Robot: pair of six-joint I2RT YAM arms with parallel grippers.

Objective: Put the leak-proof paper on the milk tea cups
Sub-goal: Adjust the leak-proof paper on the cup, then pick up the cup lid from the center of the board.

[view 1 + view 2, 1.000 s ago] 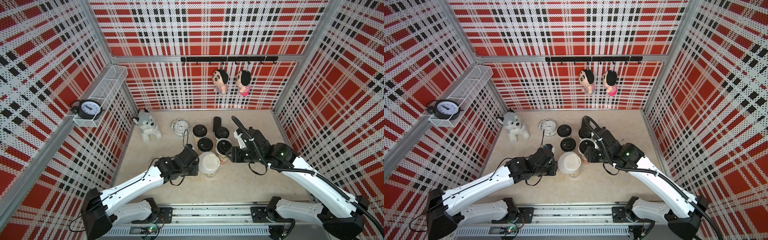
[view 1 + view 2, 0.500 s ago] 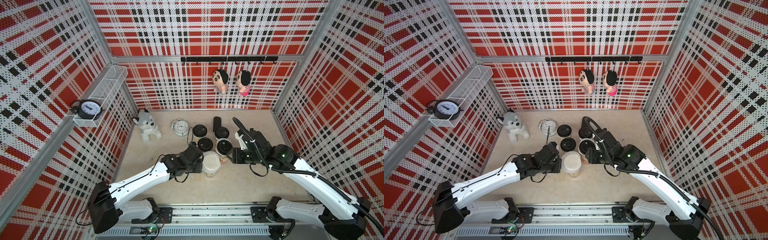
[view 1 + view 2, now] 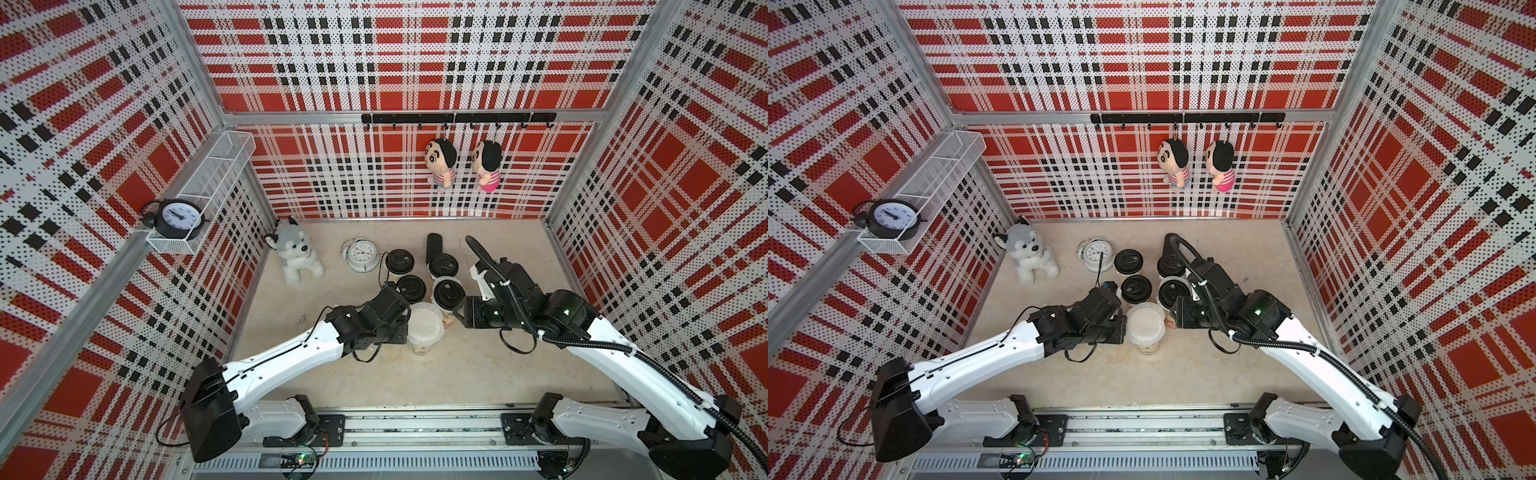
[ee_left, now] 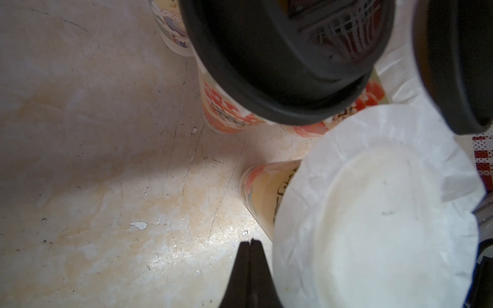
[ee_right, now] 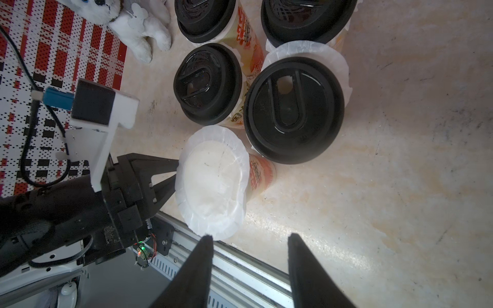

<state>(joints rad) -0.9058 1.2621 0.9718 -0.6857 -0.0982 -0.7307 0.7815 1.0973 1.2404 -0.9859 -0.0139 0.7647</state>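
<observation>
Five milk tea cups stand grouped mid-table. Four carry black lids [image 3: 448, 293] [image 5: 293, 109], and white paper fringes [image 5: 341, 64] stick out under them. The front cup [image 4: 262, 192] [image 5: 260, 173] has no lid. A round sheet of leak-proof paper [image 3: 424, 325] [image 3: 1145, 324] [image 4: 373, 213] [image 5: 213, 181] lies over its mouth. My left gripper [image 3: 405, 328] [image 4: 250, 241] is shut and empty, right beside that cup's left side at rim height. My right gripper [image 3: 457, 311] [image 5: 250, 236] is open on the cup's right side, holding nothing.
A black upright cylinder [image 3: 433, 245] stands behind the cups. A white alarm clock [image 3: 363, 255] and a husky plush [image 3: 295, 257] sit at the back left. The metal rail [image 3: 415, 428] runs along the front edge. Plaid walls close in three sides.
The left arm has stretched further right, bringing its gripper closer to the paper-covered cup. The right arm has hardly moved.
</observation>
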